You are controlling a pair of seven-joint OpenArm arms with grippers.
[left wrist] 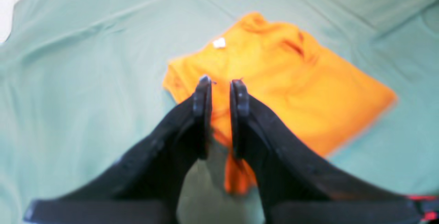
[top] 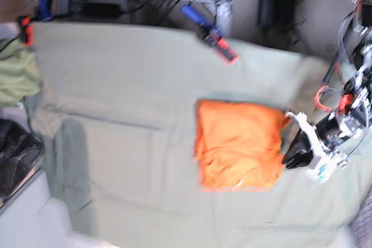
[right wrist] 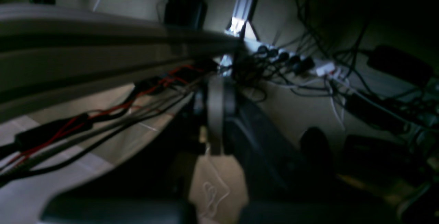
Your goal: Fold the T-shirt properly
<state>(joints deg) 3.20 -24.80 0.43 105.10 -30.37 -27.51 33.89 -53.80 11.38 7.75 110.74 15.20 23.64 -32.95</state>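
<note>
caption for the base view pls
Left claw at the edge of the folded orange T-shirt on the sage green cloth.

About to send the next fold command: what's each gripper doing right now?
Left gripper: jaws slightly apart above the edge of the T-shirt; it pinches no fabric.
Right gripper: shut, holding nothing, off the table.

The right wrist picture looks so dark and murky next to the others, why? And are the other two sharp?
Right wrist view: dim, pointing under the table edge at cables on the floor, little light there. Left wrist view: bright but soft, the T-shirt has fuzzy edges beyond the left gripper. Base view: evenly lit, slightly smeared, with a soft shadow on the green cloth.
</note>
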